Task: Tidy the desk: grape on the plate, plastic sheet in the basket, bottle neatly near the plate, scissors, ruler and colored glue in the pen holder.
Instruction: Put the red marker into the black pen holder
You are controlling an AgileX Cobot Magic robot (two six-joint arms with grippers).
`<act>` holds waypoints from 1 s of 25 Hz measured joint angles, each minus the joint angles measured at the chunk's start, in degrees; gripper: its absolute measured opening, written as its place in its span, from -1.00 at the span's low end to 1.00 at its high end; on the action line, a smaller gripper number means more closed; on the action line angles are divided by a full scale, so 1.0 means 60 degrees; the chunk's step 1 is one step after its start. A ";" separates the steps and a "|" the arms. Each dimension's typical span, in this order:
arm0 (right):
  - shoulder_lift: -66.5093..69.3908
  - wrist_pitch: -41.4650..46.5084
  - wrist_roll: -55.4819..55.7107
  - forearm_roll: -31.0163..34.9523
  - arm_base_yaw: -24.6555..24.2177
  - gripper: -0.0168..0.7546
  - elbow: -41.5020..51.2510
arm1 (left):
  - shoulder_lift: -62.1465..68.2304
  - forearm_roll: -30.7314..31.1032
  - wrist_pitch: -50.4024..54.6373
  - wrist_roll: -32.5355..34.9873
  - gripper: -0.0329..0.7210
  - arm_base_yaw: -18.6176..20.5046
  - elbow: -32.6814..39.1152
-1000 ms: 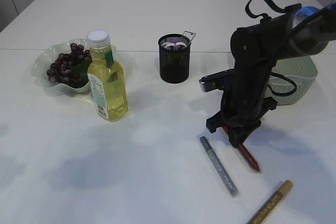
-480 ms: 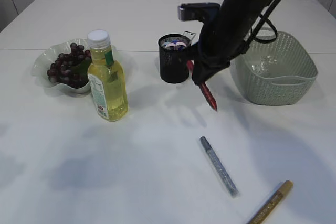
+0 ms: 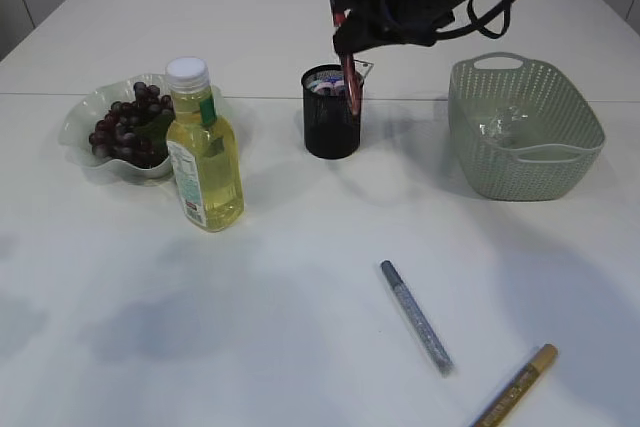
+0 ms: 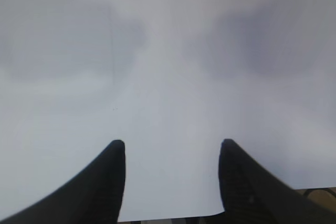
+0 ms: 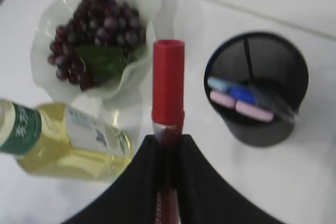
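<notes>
My right gripper (image 3: 345, 42) is shut on a red glue pen (image 3: 351, 82) and holds it upright over the front rim of the black mesh pen holder (image 3: 331, 127). In the right wrist view the red pen (image 5: 168, 85) sticks out from my gripper (image 5: 168, 142), left of the holder (image 5: 257, 124), which has pink and blue handles inside. Grapes (image 3: 128, 125) lie on the pale plate (image 3: 80, 112). The yellow bottle (image 3: 203, 152) stands right of the plate. A silver glue pen (image 3: 415, 315) and a gold glue pen (image 3: 515, 385) lie on the table. My left gripper (image 4: 172, 148) is open over bare table.
A green basket (image 3: 525, 132) with clear plastic inside stands at the right. The plate with grapes (image 5: 94, 35) and the bottle (image 5: 63, 140) also show in the right wrist view.
My right gripper lifted the red glue pen from the table near the silver pen, carried it up and left, and now holds it at the pen holder.
</notes>
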 joint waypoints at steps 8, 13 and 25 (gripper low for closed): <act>0.0805 -0.2187 -0.3512 0.3024 -0.0048 -0.72 -0.0293 | 0.0000 0.0000 0.0000 0.0000 0.19 0.0000 0.0000; 0.1511 -0.2850 -0.5294 0.4059 -0.0048 -0.72 -0.1036 | 0.0000 0.0000 0.0000 0.0000 0.19 0.0000 0.0000; 0.2766 -0.4032 -0.9633 0.7147 -0.0048 -0.72 -0.1661 | 0.0000 0.0000 -0.0017 0.0000 0.19 0.0000 0.0000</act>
